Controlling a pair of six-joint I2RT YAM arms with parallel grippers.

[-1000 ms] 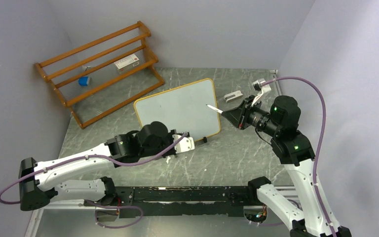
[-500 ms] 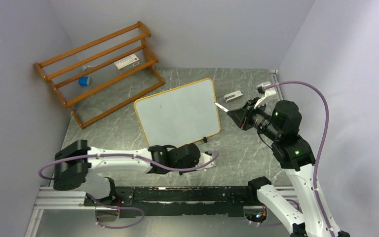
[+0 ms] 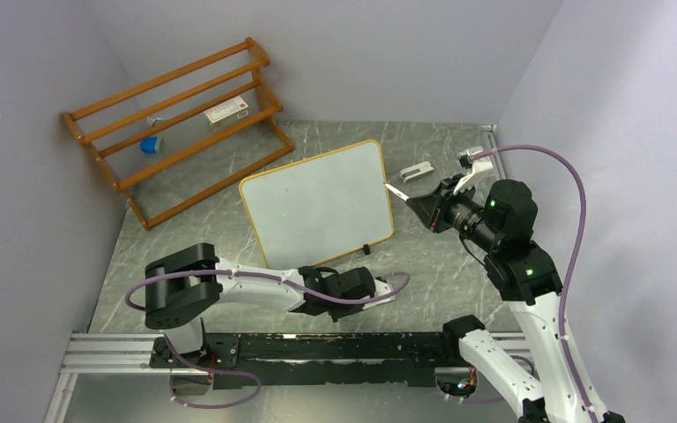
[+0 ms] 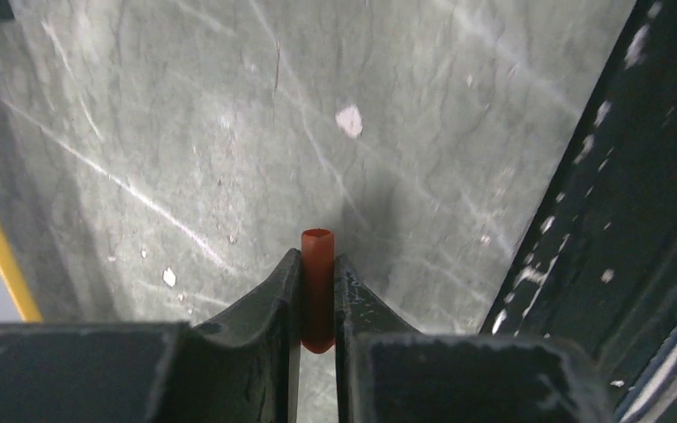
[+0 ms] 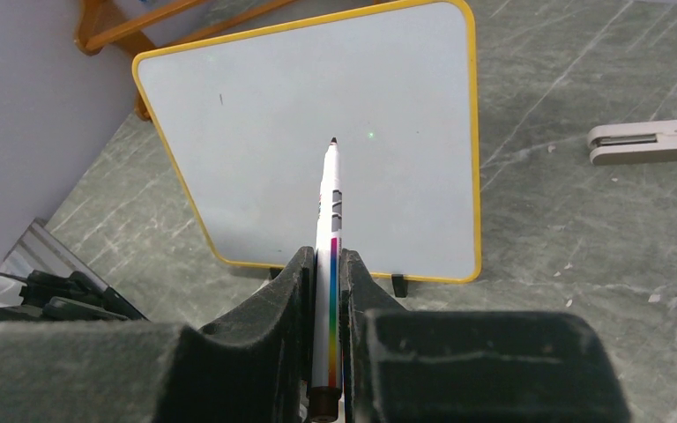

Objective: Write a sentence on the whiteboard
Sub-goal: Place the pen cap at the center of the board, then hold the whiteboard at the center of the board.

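The whiteboard point(image 3: 317, 203) stands tilted at mid-table on small black feet, its yellow-edged face point(image 5: 256, 132) blank apart from a tiny dark speck. No sentence shows on it. My right gripper point(image 3: 419, 204) hovers just off the board's right edge, shut on a white marker point(image 5: 329, 229) with a rainbow stripe. The marker's dark tip points at the board face, apart from it. My left gripper point(image 3: 386, 293) lies low near the table's front, shut on a small orange-red cap point(image 4: 317, 282) above the marble top.
An orange-brown wooden rack point(image 3: 176, 115) stands at the back left with a red-and-white box point(image 3: 226, 111) and a small blue thing point(image 3: 148, 144) on it. A white stapler-like object point(image 3: 416, 172) lies right of the board. The black rail point(image 3: 317, 348) runs along the front edge.
My left arm swung away from the board's lower edge, down and right to the table's front. The right gripper drew back a little to the right.
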